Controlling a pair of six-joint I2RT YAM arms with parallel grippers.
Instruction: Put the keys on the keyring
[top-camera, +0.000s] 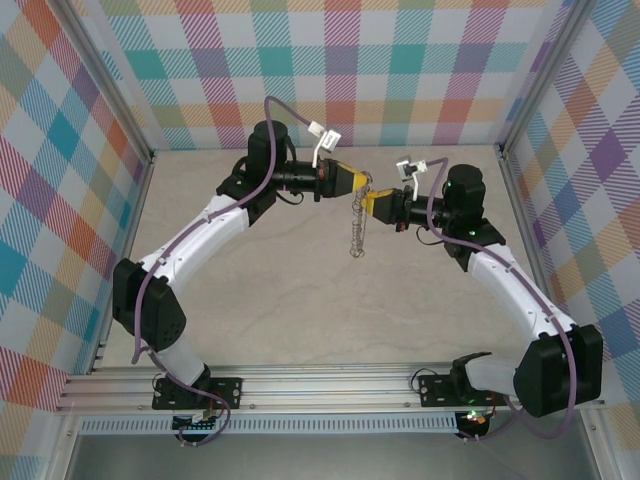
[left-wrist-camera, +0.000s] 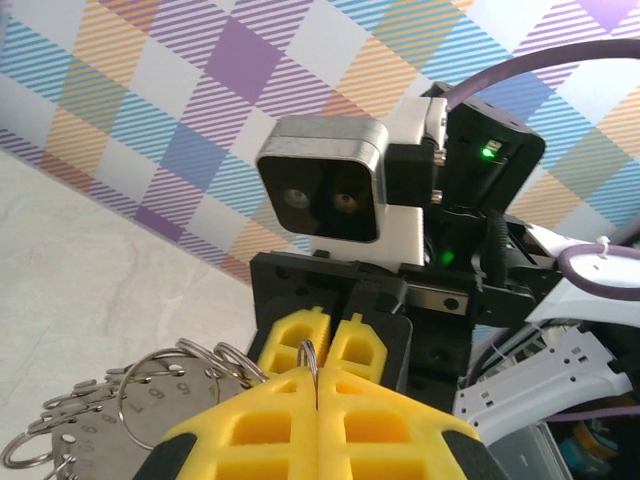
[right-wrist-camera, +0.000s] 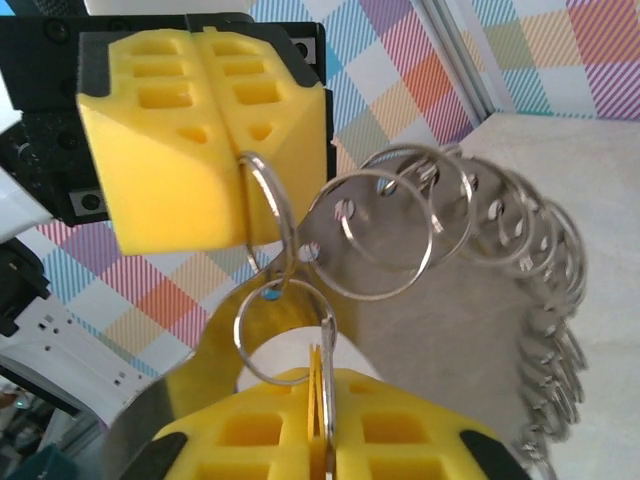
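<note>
Both grippers meet above the back middle of the table. My left gripper (top-camera: 361, 184) (left-wrist-camera: 318, 375) (right-wrist-camera: 235, 160) is shut on one silver loop (left-wrist-camera: 309, 356) (right-wrist-camera: 268, 210) of the keyring. The keyring (top-camera: 357, 232) (right-wrist-camera: 480, 250) is a flat grey metal plate with numbers and many silver rings along its edge; it hangs down from that grip. My right gripper (top-camera: 369, 207) (right-wrist-camera: 325, 385) faces the left one. It is shut on a thin yellow-orange key (right-wrist-camera: 318, 385) seen edge-on, and on a small silver ring (right-wrist-camera: 285, 325) that links up to the held loop.
The beige tabletop (top-camera: 300, 290) lies well below the hanging keyring. Plaid walls (top-camera: 60, 200) close off the left, back and right. An aluminium rail (top-camera: 320, 385) with the arm bases runs along the near edge. The right wrist's camera housing (left-wrist-camera: 325, 190) sits just behind the jaws.
</note>
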